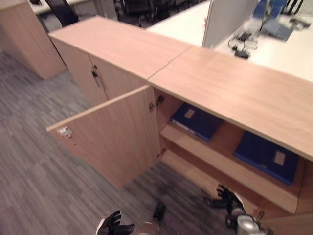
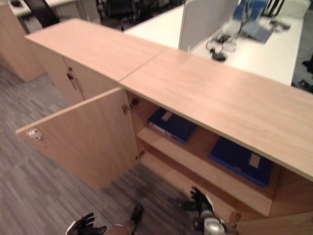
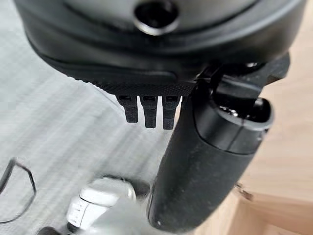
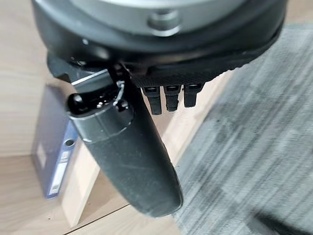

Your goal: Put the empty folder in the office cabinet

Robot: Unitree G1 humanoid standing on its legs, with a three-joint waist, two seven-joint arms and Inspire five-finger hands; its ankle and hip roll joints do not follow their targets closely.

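The cabinet [image 1: 234,93] stood w/ its left door [image 1: 112,132] swung wide open toward me. Inside, on the upper shelf [image 1: 215,159], two blue folders lay flat: one folder [image 1: 197,120] at the left end of the shelf, just behind the door hinge, and a second folder [image 1: 266,156] near the right end, well apart from the first. My right hand [image 1: 229,198] hung low in front of the cabinet, below the shelf edge, approx. under the gap between the two folders; its fingers were relaxed and held nothing. My left hand [image 1: 115,226] was down near the floor [image 1: 34,166], in front of the open door, fingers loosely spread, also holding nothing. Behind the cabinet was a white desk [image 1: 293,49] w/ a grey divider panel [image 1: 225,19].
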